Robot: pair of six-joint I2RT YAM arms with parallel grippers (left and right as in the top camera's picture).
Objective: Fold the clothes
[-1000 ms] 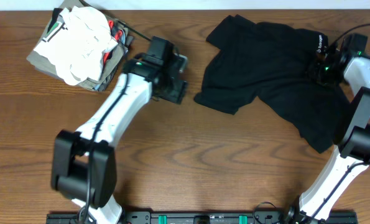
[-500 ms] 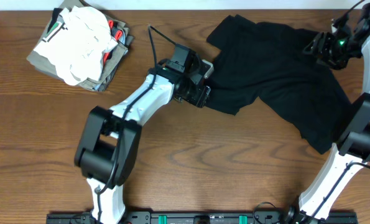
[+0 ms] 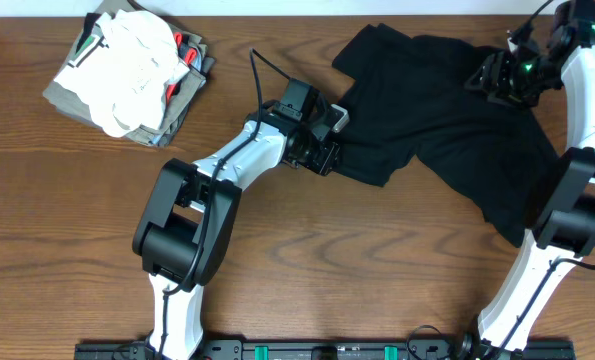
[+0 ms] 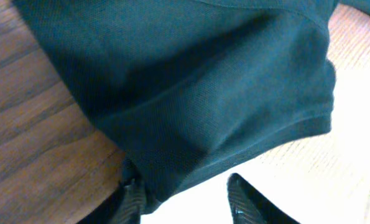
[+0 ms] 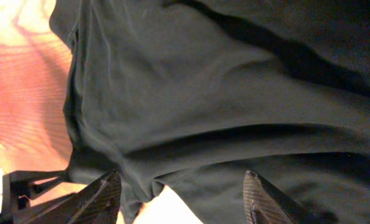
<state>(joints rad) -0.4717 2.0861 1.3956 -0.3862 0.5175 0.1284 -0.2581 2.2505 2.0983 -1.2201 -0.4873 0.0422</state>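
The black garment (image 3: 447,120) lies spread out at the table's back right, with a sleeve pointing left. My left gripper (image 3: 329,140) is at the edge of that sleeve. In the left wrist view its fingers (image 4: 188,202) are open, with the sleeve hem (image 4: 191,112) reaching between them and touching the left finger. My right gripper (image 3: 492,78) is over the garment's upper right part. In the right wrist view its fingers (image 5: 185,199) are wide open above the wrinkled black cloth (image 5: 222,93). The white logo is hidden.
A stack of folded white, olive-grey and red garments (image 3: 132,70) sits at the back left. Bare wooden tabletop (image 3: 307,250) spans the front. The garment's lower end (image 3: 517,215) lies next to the right arm's elbow.
My left gripper has moved right from near the stack to the sleeve's edge. My right gripper has moved toward the back edge and slightly left over the garment, covering the logo.
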